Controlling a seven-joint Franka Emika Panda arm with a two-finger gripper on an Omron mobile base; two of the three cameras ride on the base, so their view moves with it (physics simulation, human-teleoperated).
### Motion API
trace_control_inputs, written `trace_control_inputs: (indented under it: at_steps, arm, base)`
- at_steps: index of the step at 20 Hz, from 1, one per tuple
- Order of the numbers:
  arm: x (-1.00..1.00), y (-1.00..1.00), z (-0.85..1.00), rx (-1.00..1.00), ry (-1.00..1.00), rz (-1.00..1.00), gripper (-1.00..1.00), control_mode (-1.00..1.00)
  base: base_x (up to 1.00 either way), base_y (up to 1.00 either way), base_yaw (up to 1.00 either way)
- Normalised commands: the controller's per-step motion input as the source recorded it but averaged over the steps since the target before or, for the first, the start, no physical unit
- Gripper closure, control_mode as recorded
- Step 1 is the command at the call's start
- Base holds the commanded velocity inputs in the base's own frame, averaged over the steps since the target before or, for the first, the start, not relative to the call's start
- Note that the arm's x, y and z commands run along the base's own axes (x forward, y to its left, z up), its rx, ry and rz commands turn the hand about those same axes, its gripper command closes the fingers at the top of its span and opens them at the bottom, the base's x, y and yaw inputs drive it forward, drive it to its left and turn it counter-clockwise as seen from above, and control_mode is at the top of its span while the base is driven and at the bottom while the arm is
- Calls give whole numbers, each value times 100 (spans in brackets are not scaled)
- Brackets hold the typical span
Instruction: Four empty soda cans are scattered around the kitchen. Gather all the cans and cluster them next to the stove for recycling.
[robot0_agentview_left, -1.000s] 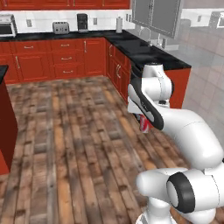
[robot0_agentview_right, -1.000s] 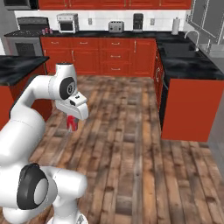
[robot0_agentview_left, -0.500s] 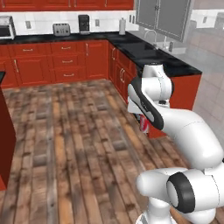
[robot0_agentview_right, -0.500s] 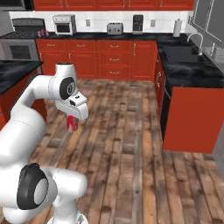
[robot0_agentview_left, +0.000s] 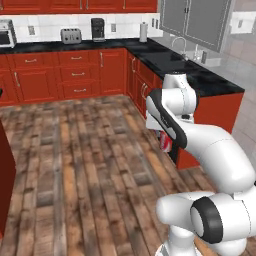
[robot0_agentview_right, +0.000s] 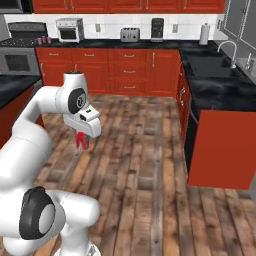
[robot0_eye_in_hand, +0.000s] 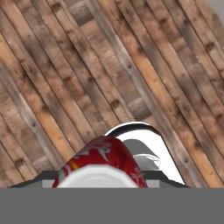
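The pincer, at the left centre of the right base view, is clamped on a red soda can that hangs below the hand over the wood floor. Carried high and tucked in, it is clear of the cabinets for the drive. The stove sits at the upper left; small specks on the table beside it may be cans, too small to be sure.
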Motion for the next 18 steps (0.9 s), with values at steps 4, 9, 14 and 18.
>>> trace_control_inputs:
  at_steps: [4,9,14,18]
  arm:
    - [0,0,0,0,0,0,100,100]
    - [0,0,0,0,0,0,100,100]
    - [0,0,0,0,0,0,100,100]
    - [0,0,0,0,0,0,100,100]
  base:
    - [68,0,0]
    - [66,0,0]
    - [67,0,0]
    - [71,0,0]
